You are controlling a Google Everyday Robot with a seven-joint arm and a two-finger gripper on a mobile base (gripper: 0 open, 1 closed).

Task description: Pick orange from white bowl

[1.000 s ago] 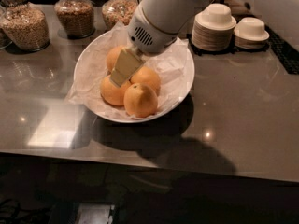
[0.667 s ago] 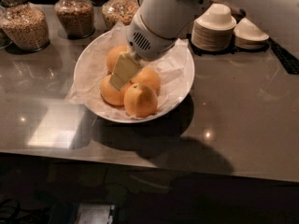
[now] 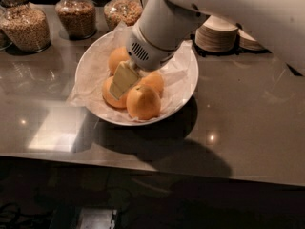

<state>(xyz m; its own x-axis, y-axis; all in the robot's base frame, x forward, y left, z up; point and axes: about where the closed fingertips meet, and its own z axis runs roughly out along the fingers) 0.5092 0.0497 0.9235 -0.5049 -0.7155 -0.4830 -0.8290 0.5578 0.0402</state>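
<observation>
Compared with one second ago, the robot's pale cream gripper (image 3: 120, 82) sits slightly lower inside the bowl. The bowl and the fruit lie where they were. The gripper hangs from a thick white cylindrical arm (image 3: 159, 27) that reaches in from the upper right. Its cream tip slants down and to the left across the pile of fruit. Whether the gripper is apart, together or clamped on anything cannot be told from this view.

The wide, shallow white bowl (image 3: 188, 87) stands on a glossy grey countertop (image 3: 248, 123) and is lined with crumpled white paper (image 3: 90, 73). Four fruits rest in it, touching one another. The task orange (image 3: 144, 104), a round orange fruit with a small dark stem dot on top, is the front one and looks slightly the largest. It lies just to the right of the gripper tip, still in the bowl.

A plainer left orange (image 3: 108, 97) lies partly under the gripper tip. A back orange (image 3: 117, 58) shows behind the gripper. A right orange (image 3: 155, 81) sits just behind the task orange, partly hidden by the arm.

Along the back edge of the countertop stand three glass jars of brown grain (image 3: 26, 27). To the right, behind the arm, are stacks of small white bowls (image 3: 217, 35).
</observation>
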